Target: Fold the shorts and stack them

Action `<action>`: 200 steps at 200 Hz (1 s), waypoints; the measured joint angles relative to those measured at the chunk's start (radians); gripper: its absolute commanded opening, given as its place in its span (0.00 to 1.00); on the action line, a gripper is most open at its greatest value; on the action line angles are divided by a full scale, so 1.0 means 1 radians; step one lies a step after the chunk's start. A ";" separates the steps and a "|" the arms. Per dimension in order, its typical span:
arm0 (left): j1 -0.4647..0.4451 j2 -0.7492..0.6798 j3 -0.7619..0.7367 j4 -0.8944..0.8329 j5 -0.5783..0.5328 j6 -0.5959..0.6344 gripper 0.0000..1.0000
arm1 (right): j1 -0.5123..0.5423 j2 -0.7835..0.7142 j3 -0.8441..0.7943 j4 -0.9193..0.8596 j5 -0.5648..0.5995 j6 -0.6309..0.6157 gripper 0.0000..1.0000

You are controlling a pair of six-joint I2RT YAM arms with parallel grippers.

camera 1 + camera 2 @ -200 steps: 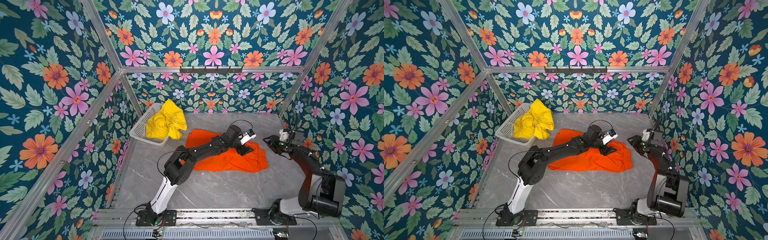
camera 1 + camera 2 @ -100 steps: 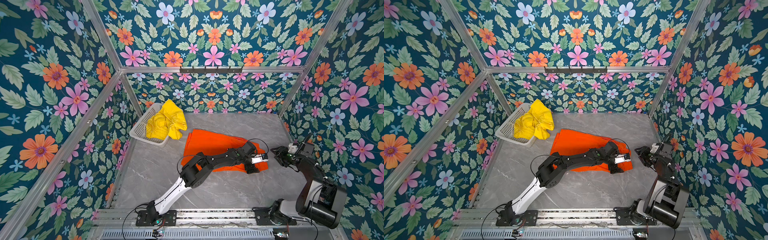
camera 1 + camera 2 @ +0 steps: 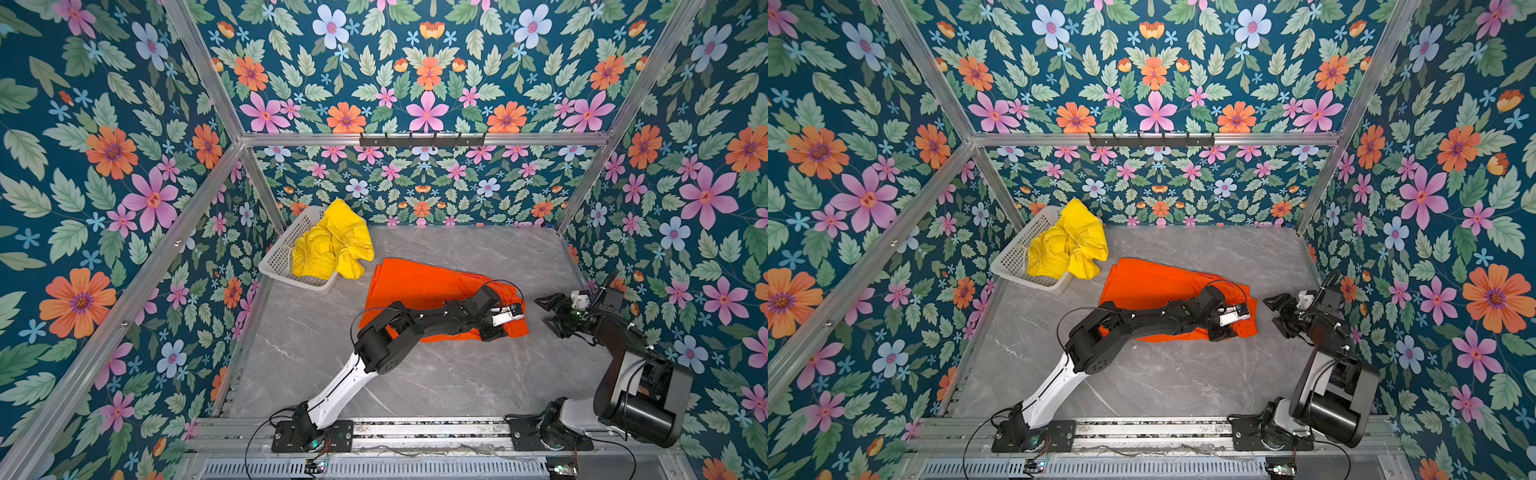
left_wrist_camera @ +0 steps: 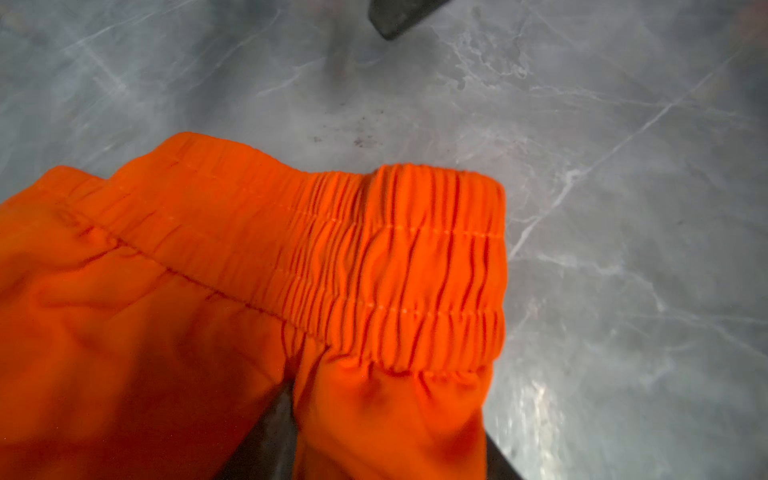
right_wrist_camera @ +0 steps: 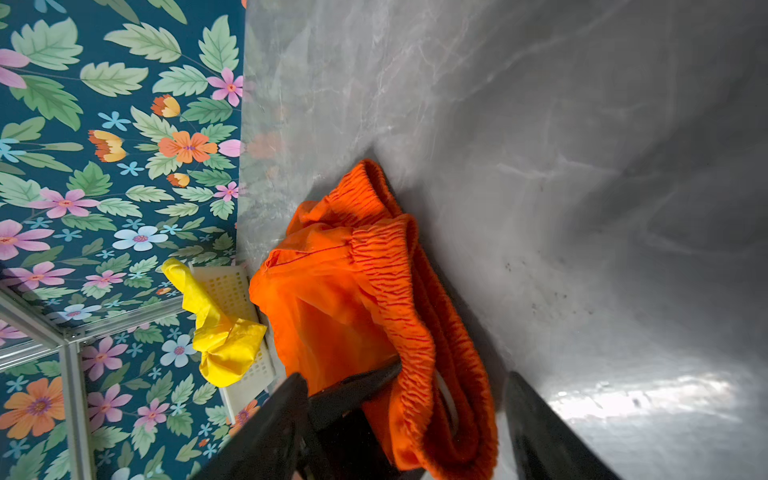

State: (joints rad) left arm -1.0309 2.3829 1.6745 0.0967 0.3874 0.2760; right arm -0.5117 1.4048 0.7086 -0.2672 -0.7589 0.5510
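Left end effector [image 3: 503, 328] is straddling the waistband [image 4: 395, 257] of orange shorts [image 3: 415, 282] at 3 o'clock, clamp unconfirmed; right end effector [image 3: 546, 311] is gaping, empty. Next, likely: folding toward 9 o'clock.

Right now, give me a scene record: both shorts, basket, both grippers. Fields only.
orange shorts: lying on the grey table, waistband end toward the right arm
yellow shorts: crumpled in the white basket, spilling over its rim
white basket: back left of the table
left gripper: jaws apart, straddling the orange waistband end; no pinch visible
right gripper: jaws open, empty, beside the orange shorts, not touching
stack: not started
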 measured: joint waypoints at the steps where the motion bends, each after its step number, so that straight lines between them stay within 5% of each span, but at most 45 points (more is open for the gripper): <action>1: 0.001 -0.002 -0.004 0.004 0.003 -0.003 0.41 | 0.000 0.001 0.000 -0.001 -0.001 0.000 0.77; 59: 0.057 -0.056 -0.186 0.299 0.156 -0.225 0.32 | 0.046 0.089 -0.042 0.021 -0.138 0.081 0.80; 134: 0.061 -0.072 -0.208 0.401 0.212 -0.279 0.31 | 0.198 0.176 -0.048 0.234 -0.230 0.276 0.79; 155: 0.061 -0.072 -0.198 0.399 0.213 -0.280 0.35 | 0.217 0.204 -0.048 0.282 -0.232 0.310 0.68; 184: 0.061 -0.084 -0.176 0.379 0.211 -0.282 0.58 | 0.222 0.225 -0.031 0.296 -0.220 0.319 0.28; 200: 0.064 -0.118 -0.178 0.348 0.199 -0.299 0.64 | 0.223 0.210 0.002 0.245 -0.185 0.282 0.21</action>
State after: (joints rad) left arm -0.9665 2.2646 1.4967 0.4450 0.5861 -0.0235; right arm -0.2890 1.6150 0.7109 -0.0227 -0.9440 0.8333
